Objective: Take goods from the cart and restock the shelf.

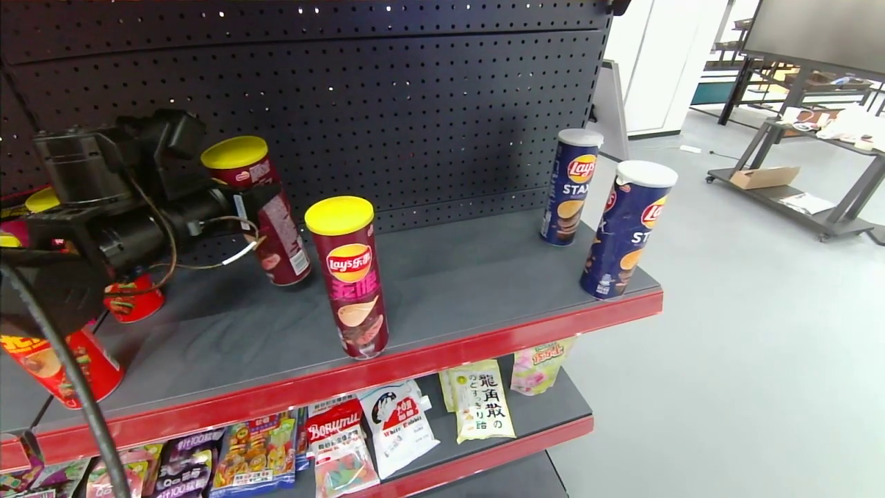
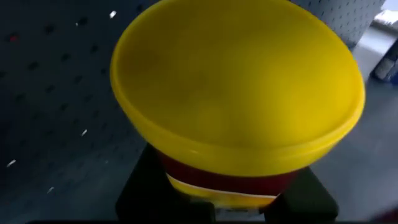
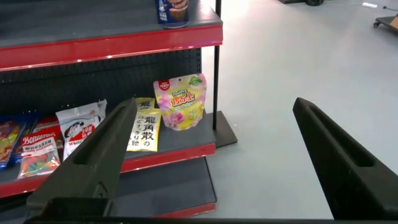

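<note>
Maroon crisp can (image 1: pixel 283 249) with a yellow lid, clasped by the left tool (image 1: pixel 257 199), is shown leaning at the back of the shelf (image 1: pixel 484 277), not yet released; a matching can (image 1: pixel 349 277) and two blue cans (image 1: pixel 626 228) are judged already stocked; the right tool (image 3: pixel 212 106) is seen spread and empty

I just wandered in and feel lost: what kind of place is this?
Probably a mock shop aisle inside a lab or workshop. A pegboard-backed shelf carries chip cans, snack bags fill the tier below, and beyond it stands a wheeled work table on open floor.
</note>
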